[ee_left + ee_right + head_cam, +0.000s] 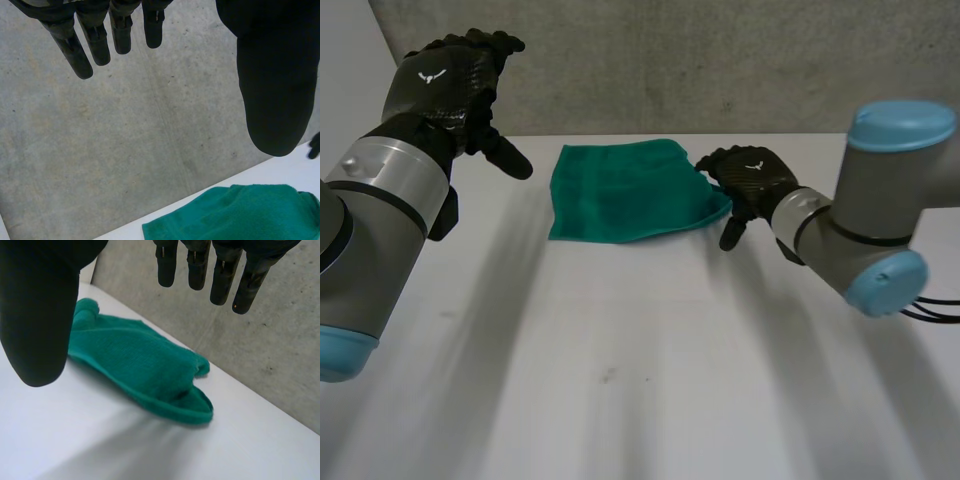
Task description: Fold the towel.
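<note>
The green towel (630,195) lies at the far middle of the table (620,360) and looks already doubled, its layered edge to the right; I'd guess one more fold is left at most. The right hand (752,178) sits just beside that edge, fingers straight and empty. The left hand (445,80) hangs raised well to the left, likewise spread and holding nothing.

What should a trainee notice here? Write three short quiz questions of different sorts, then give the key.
1. True or false: the left hand grips the towel.
2. Which hand is nearer the towel? A. the left hand; B. the right hand.
3. Fill in: the towel lies on the white ____.
Key: 1 false; 2 B; 3 table.
</note>
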Available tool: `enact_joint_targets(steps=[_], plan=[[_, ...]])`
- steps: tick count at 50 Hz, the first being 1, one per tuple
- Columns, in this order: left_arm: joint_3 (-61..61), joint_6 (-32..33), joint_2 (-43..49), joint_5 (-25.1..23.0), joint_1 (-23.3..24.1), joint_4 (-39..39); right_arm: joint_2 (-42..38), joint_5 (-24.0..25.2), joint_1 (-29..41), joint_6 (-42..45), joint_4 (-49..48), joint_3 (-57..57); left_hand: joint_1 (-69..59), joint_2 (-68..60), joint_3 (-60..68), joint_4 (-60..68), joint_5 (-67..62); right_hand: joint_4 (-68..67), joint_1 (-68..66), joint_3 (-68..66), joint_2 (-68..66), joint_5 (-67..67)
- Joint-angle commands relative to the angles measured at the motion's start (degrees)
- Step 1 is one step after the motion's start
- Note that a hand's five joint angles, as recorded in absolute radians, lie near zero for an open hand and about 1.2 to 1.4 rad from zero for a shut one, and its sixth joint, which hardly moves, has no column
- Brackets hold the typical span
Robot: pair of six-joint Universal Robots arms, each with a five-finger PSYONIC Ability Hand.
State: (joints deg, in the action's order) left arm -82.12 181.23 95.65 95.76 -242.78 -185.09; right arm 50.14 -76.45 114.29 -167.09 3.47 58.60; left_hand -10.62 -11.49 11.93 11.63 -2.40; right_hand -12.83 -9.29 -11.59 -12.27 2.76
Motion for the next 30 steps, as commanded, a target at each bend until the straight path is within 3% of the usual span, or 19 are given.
enact_joint_targets(steps=[1,7,13,16,18,19,20,22,30], plan=[[0.03,0.00,1.20,-0.04,0.03,-0.01,-12.69,0.34,0.24,-3.33,-8.05,-10.61,-0.44,0.43,-0.87,-0.58,1.35,2.83,-0.71,1.59,2.27,-2.76],[0.21,0.09,2.69,-0.04,0.03,-0.01,-29.09,-3.69,2.17,-3.06,-8.93,-30.42,-0.44,0.43,-0.87,-0.58,1.35,2.83,-0.71,1.59,2.27,-2.76],[0.30,0.09,3.57,-0.04,-0.06,-0.01,-39.40,-5.29,2.70,-2.54,-4.62,-46.28,-0.44,0.43,-0.87,-0.58,1.35,2.83,-0.71,1.59,2.27,-2.76],[0.38,0.17,3.66,0.04,-0.06,-0.01,-40.56,-4.76,2.70,-2.36,-3.91,-49.90,-0.44,0.43,-0.87,-0.58,1.35,-17.54,-21.08,-18.78,-18.10,17.61],[0.47,0.18,3.66,-0.04,-0.06,-0.01,-40.56,-4.58,2.70,-2.36,-4.00,-49.99,-0.44,0.43,-0.87,-0.58,1.35,-38.19,-41.72,-39.43,-38.75,38.26],[0.56,0.09,3.66,-0.04,-0.06,-0.01,-40.29,-4.67,2.70,-2.36,-4.00,-50.16,-0.44,0.43,-0.87,-0.58,1.35,-55.62,-59.15,-56.86,-56.18,55.69],[0.56,0.17,3.66,-0.04,-0.06,-0.01,-40.12,-4.58,2.70,-2.36,-3.92,-50.08,-0.44,0.43,-0.87,-0.58,1.35,-59.79,-63.32,-61.03,-60.35,59.86],[0.65,0.09,3.66,-0.04,-0.14,-0.01,-39.68,-4.58,2.70,-2.36,-3.83,-49.99,-0.44,0.43,-0.87,-0.58,1.35,-67.14,-70.67,-68.38,-67.69,67.21],[0.56,0.09,3.14,0.04,-0.23,-0.01,-31.88,-4.58,2.70,-2.80,1.43,-46.57,-0.27,0.60,-1.04,-0.74,1.52,-67.17,-70.71,-68.41,-67.73,67.24]])
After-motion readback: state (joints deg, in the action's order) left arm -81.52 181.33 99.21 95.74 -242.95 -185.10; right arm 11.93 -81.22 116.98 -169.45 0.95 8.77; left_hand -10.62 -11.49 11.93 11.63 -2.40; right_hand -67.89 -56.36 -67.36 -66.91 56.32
